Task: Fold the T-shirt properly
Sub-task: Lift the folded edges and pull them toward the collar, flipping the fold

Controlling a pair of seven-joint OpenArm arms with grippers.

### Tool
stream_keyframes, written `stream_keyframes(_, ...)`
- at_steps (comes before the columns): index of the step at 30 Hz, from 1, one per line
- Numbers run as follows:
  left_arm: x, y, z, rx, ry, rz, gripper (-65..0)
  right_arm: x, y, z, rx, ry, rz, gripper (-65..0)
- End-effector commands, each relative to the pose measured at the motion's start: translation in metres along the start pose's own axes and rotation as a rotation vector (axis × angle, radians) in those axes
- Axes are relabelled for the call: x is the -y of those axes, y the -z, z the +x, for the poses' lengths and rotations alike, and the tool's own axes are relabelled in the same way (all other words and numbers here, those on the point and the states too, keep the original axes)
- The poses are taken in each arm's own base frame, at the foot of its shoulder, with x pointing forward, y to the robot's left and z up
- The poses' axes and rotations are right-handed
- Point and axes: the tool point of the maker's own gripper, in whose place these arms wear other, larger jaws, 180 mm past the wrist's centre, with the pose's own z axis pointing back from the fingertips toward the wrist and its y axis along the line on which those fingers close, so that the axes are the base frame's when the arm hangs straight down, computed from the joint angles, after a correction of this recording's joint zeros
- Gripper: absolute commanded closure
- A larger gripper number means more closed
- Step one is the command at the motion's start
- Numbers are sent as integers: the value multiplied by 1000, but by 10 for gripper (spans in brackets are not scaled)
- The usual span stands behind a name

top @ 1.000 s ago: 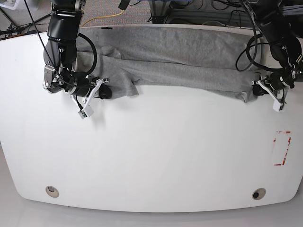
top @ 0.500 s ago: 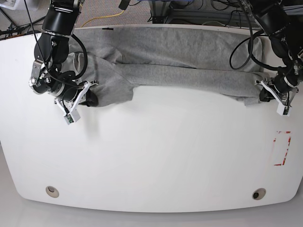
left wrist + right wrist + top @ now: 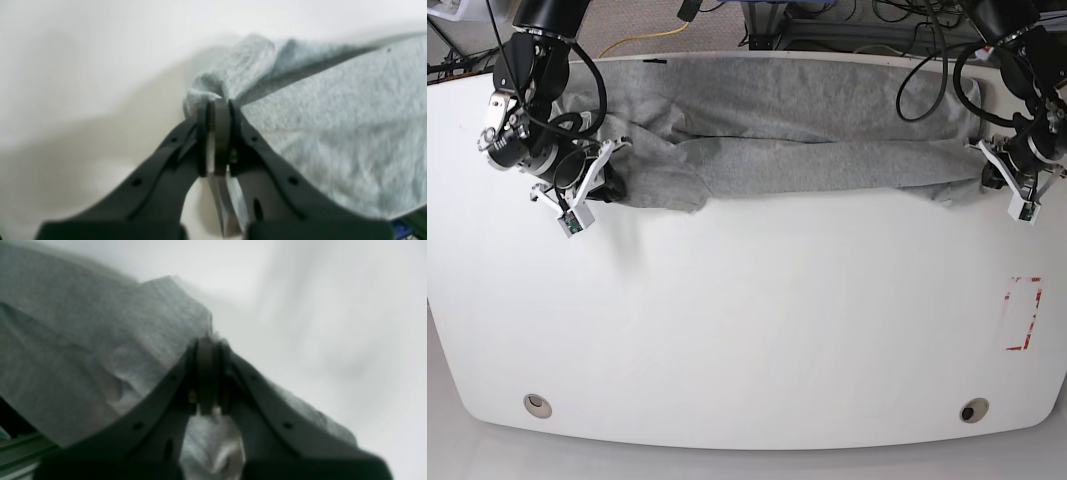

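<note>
The light grey T-shirt [image 3: 827,130] lies bunched in a long band across the far part of the white table [image 3: 747,330]; no lettering shows. My left gripper [image 3: 990,178], on the base view's right, is shut on the shirt's right end. In the left wrist view the left gripper [image 3: 217,106] pinches a fold of the grey fabric [image 3: 333,116]. My right gripper [image 3: 612,185], on the base view's left, is shut on the shirt's left end. In the right wrist view the right gripper [image 3: 206,350] clamps a fabric edge [image 3: 83,350] well above the table.
A red-outlined rectangle [image 3: 1024,313] is marked near the table's right edge. Two round holes [image 3: 537,404] [image 3: 973,410] sit near the front edge. Cables and equipment [image 3: 847,20] lie beyond the far edge.
Both grippers have moved outward and toward the far edge with the shirt held. The band of fabric is now pulled longer and straighter between them.
</note>
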Motion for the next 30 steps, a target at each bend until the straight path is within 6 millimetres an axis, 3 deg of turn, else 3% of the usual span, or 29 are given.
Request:
stream_keyframes(1,-4,-11,10,35,37,27,0,-5,-11,12,53,-27,9,0)
stream_keyframes(7,0,-21,-10,-51,71,45,0,-10,-24,-9,63,77,57,0)
stream_keyframes(15,-24,-40,-37,-139,-12,124,0,-16,-41,-41,32,157,97,0)
stream_keyframes(30,-4,-43,-92,-267,-42,79,0,-42,-56,-82,-37,233,177,0)
